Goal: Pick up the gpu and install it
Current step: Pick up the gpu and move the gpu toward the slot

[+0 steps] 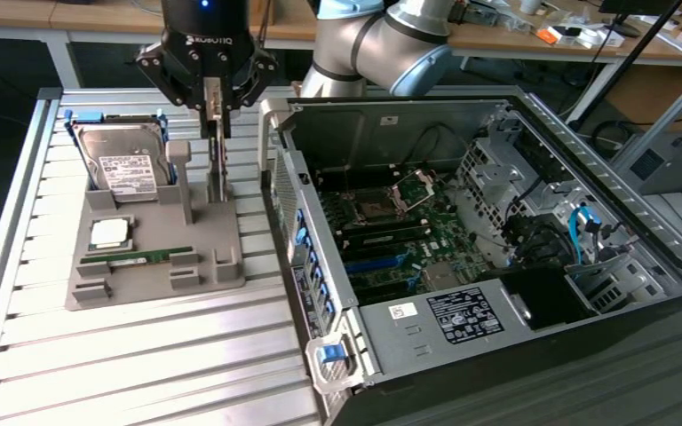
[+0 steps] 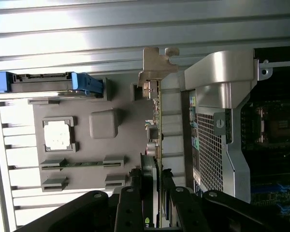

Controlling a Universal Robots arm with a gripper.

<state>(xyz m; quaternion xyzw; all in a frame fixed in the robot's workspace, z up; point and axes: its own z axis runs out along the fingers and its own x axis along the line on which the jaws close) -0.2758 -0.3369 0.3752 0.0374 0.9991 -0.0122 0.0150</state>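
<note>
Starting with the largest thing, what lies below the pincer (image 1: 216, 127)? asks the first observer.

A slatted metal table (image 1: 139, 355), replies the second. It runs under everything.

And after that?

An open computer case (image 1: 436, 321) stands just beside the pincer, toward the exterior view's right. Its side is off and the motherboard (image 1: 394, 226) shows inside.

What is directly underneath?

A grey holder (image 1: 152, 286) with moulded pockets. The pincer hangs over the edge of it that is nearest the case.

Which parts sit in the holder?

A hard drive (image 1: 122, 164) leans in its pocket, on the exterior view's left of the pincer. It is close by but not touching.

And the gpu (image 1: 218, 173)?

It stands on edge straight below the pincer — a thin dark card. Its silvery bracket (image 2: 154, 65) is at the end farthest from the wrist.

Is the pincer holding it?

Yes. The fingers (image 2: 133, 198) are pressed against both faces of the card at its upper edge. The lower edge is down at the holder — whether it has left its slot cannot be told.

Anything smaller?

A square processor (image 1: 110, 232) lies flat in a pocket, lower and further toward the exterior view's left. The narrow green memory stick (image 1: 139, 256) lies just in front of it, well apart from the pincer.
</note>
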